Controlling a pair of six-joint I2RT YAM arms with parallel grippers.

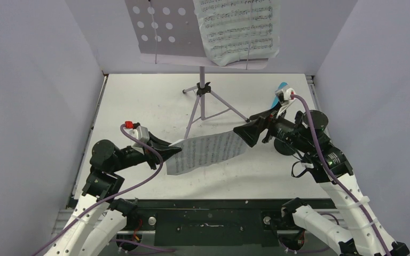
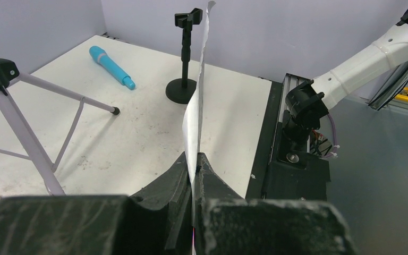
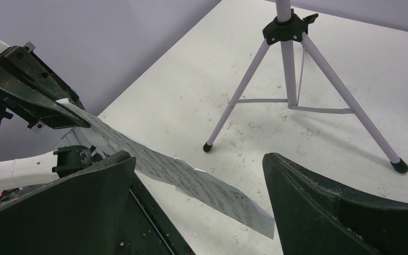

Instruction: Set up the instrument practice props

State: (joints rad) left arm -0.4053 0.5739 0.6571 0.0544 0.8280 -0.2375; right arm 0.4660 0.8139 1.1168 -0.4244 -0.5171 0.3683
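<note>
**Left:** left gripper [image 1: 172, 150], pressed together on the left edge of a loose sheet-music page [image 1: 208, 152]. The arm is low, forearm angled inward.

**Centre:** the page hangs above the table [image 1: 139, 96], long axis running left to right. Lilac music stand [image 1: 202, 101] behind, second page [image 1: 240, 29] on its desk.

**Right:** right gripper [image 1: 247, 134], spread wide and nearer the page's free end, which lies between its jaws with no contact evident. The arm is folded, reaching leftward. Microphone [image 2: 110, 66] lies loose beside the mic stand [image 2: 185, 64].

Left arm [image 1: 104, 160] and right arm [image 1: 328, 160]: white perforated links, black joints; 1 lilac cable [image 1: 139, 182] along each; left gripper [image 2: 194, 159] and right gripper [image 3: 199, 159] black, rough-textured; red cap [image 1: 129, 125] at left wrist; red light [image 1: 331, 157] on right.
</note>
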